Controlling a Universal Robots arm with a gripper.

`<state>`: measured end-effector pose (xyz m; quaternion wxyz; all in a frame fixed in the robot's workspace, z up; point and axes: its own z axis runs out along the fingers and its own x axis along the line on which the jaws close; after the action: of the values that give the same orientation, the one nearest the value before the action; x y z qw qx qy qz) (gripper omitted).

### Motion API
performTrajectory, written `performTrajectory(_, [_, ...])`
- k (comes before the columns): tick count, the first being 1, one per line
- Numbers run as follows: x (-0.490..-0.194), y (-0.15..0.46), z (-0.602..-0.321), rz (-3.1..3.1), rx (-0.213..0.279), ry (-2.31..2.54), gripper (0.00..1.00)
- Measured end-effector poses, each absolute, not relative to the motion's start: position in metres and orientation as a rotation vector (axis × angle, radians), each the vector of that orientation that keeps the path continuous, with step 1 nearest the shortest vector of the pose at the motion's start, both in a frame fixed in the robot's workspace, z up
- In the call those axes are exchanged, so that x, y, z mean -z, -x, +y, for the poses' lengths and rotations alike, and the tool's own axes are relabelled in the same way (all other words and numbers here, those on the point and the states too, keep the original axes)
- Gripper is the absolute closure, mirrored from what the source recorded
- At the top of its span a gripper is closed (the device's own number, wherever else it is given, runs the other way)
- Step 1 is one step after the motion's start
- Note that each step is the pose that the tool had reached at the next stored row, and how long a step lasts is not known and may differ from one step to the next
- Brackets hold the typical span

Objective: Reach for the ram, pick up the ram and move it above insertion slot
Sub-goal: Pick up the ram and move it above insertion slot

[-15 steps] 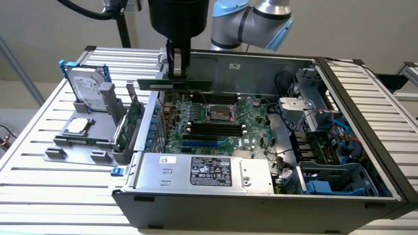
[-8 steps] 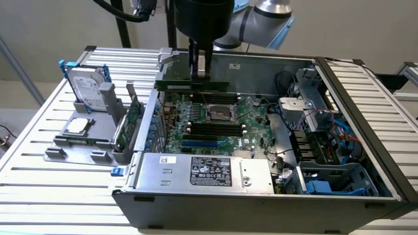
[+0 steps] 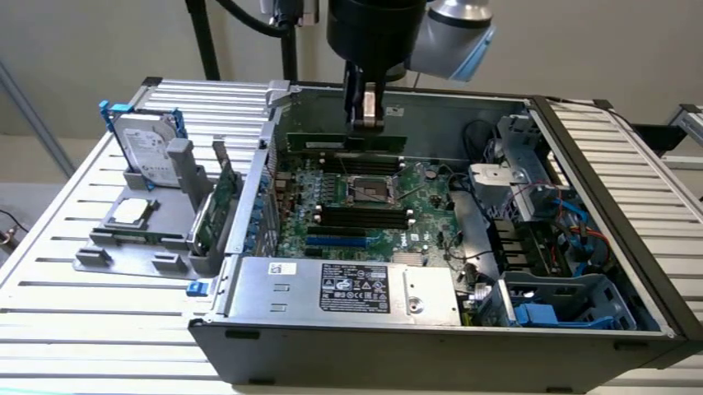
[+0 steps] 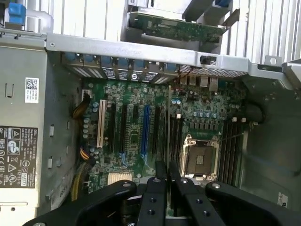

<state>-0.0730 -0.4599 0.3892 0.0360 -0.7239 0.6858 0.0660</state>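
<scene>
Exterior view: the gripper (image 3: 366, 123) hangs over the open computer case (image 3: 615, 206), fingers pointing down, pinching the ram (image 3: 346, 141). The ram is a thin green stick held level, its long axis running along the exterior view's left–right, extending to either side of the fingers. It sits clear above the motherboard (image 3: 423, 185), over the memory slots on the near side of the CPU socket (image 3: 371, 191). The black memory slots (image 3: 363, 217) lie on both sides of the socket, also running left–right, so stick and slots look roughly parallel. The far slots are offset toward the far side from the held ram. To the exterior view's left, outside the case, a grey holder (image 3: 143, 239) carries the hard drive (image 3: 148, 148) and a broader green card (image 3: 223, 197).

Wrist view: the fingers (image 4: 161, 181) are closed on the ram (image 4: 168, 122), seen edge-on as a thin line running straight away from the fingertips. It hangs above the board, just beside the CPU socket (image 4: 200, 157). Long dark slots (image 4: 230, 148) lie on the socket's other side, parallel to that line.
</scene>
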Motion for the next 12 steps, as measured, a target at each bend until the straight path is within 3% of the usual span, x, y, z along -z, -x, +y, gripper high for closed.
performTrajectory(12, [-0.386, 0.061, -0.438, 2.136, -0.185, 2.210, 0.86])
